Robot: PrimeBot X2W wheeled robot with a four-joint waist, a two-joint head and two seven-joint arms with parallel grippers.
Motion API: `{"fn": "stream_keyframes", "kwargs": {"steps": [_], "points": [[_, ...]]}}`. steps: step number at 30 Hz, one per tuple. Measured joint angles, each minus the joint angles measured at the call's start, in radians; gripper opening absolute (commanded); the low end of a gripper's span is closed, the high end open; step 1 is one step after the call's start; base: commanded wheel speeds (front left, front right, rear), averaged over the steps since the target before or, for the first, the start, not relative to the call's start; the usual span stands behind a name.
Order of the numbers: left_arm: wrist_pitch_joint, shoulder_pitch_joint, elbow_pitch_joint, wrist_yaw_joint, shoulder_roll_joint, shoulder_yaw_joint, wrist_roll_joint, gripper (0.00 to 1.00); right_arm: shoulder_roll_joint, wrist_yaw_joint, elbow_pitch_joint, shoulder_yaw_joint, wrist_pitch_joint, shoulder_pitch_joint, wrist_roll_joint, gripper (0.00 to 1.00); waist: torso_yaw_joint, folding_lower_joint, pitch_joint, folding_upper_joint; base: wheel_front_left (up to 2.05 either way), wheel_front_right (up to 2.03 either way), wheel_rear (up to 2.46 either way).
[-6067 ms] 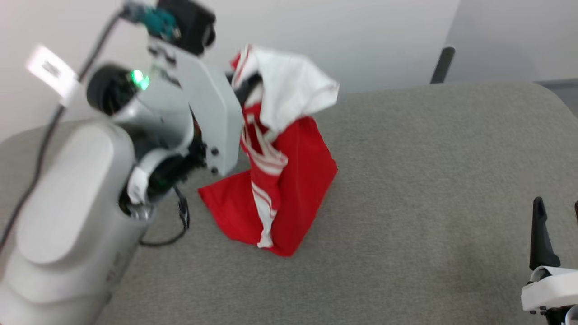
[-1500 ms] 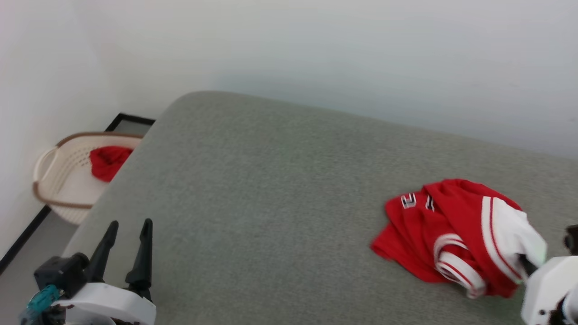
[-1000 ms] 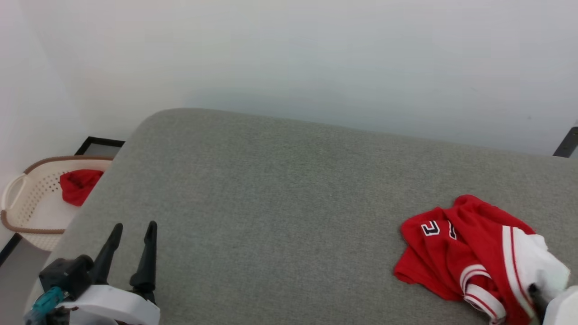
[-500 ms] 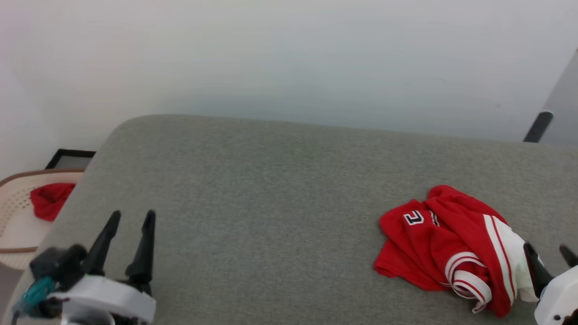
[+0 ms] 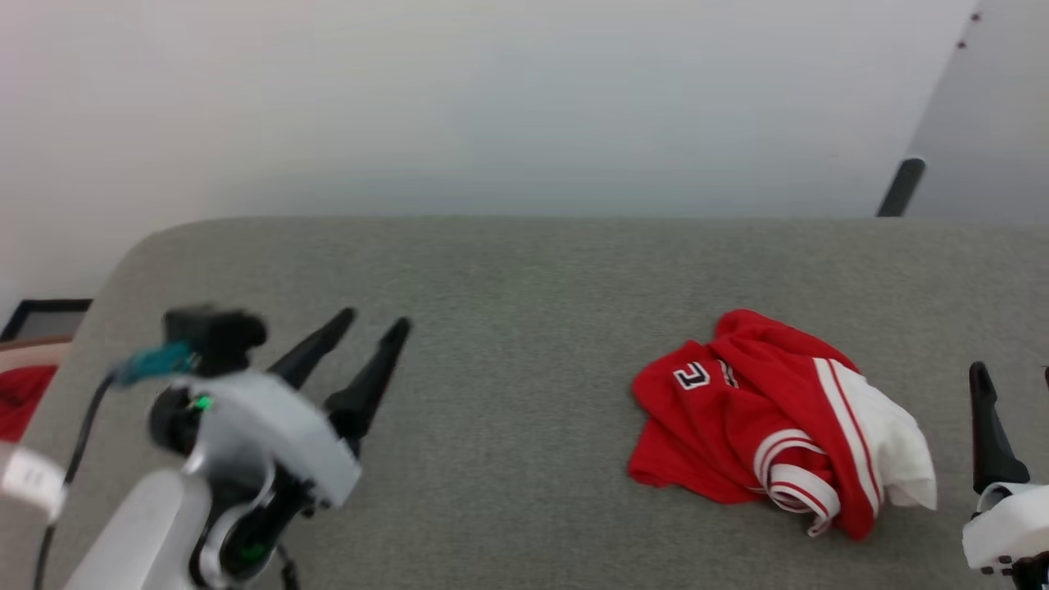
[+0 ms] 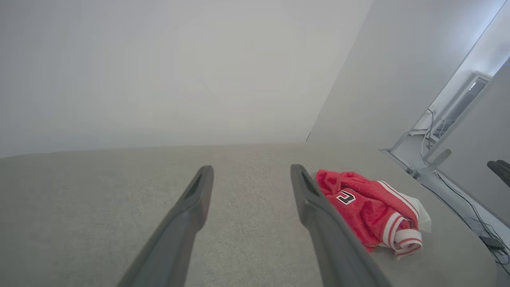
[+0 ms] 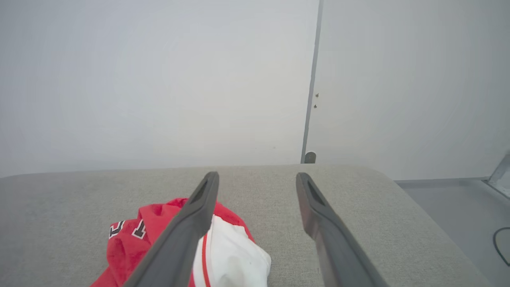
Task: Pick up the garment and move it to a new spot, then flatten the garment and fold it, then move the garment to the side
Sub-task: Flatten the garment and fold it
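Jaws spread; garment [image 5: 737, 418] crumpled, red, white sleeve.

The garment [image 5: 762, 426], earlier hanging from the left gripper [image 5: 374, 319], now lies crumpled on the grey surface [image 5: 524, 459] — the right gripper [image 5: 1012, 373] has let go of it, fingers [image 5: 983, 426] spread just beside.

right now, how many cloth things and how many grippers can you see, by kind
Lettered shirts: 1, the garment, crumpled on the grey surface.
Plain red cloths: 1, the red cloth at the head view's left edge.
Grippers: 2, the left gripper and the right gripper, both with fingers apart, holding nothing.
Total: 4.
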Motion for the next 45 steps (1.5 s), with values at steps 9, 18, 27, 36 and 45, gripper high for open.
{"fn": "stream_keyframes", "kwargs": {"steps": [9, 18, 27, 36, 45], "points": [[0.309, -0.199, 0.027, -0.016, -0.053, -0.11, -0.126, 1.0, 0.034, 0.0, 0.0, 0.003, -0.105, -0.037, -0.039, 1.0, -0.083, 0.0, 0.025, 0.0, 0.0, 0.0, 0.0], [0.548, -0.318, 0.092, 0.019, -0.078, -0.202, -0.174, 1.0, 0.048, 0.0, 0.033, 0.036, -0.151, -0.098, -0.046, 1.0, -0.185, 0.0, 0.086, 0.0, 0.0, 0.0, 0.0], [0.652, -0.348, 0.153, 0.037, -0.091, -0.283, -0.156, 1.0, 0.052, 0.0, 0.084, 0.063, -0.199, -0.134, -0.014, 1.0, -0.289, 0.0, 0.169, 0.0, 0.0, 0.0, 0.0], [0.624, -0.341, 0.238, 0.034, -0.068, -0.318, -0.097, 1.0, 0.053, 0.0, 0.118, 0.091, -0.237, -0.155, 0.019, 1.0, -0.355, 0.0, 0.238, 0.0, 0.0, 0.0, 0.0], [0.585, -0.337, 0.342, 0.016, -0.077, -0.331, -0.079, 1.0, 0.053, 0.0, 0.142, 0.1, -0.25, -0.173, 0.026, 1.0, -0.376, 0.0, 0.273, 0.0, 0.0, 0.0, 0.0]]}}
